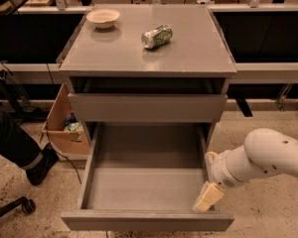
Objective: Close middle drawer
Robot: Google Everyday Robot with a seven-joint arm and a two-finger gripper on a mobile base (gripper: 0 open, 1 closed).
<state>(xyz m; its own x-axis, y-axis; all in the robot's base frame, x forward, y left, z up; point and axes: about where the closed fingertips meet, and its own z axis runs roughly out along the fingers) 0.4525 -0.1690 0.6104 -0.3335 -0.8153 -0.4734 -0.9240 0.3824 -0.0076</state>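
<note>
Your hand [208, 197], fully open, sits in the middle drawer [144, 187] below the counter's [188, 53] front-right corner; get outside its front and push squarely.

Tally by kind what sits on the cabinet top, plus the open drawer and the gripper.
Bowl: 1, on the cabinet top
Green can: 1, lying on its side on the top
Middle drawer: 1, pulled far out
Gripper: 1, at that drawer's front right corner
Total: 4
</note>
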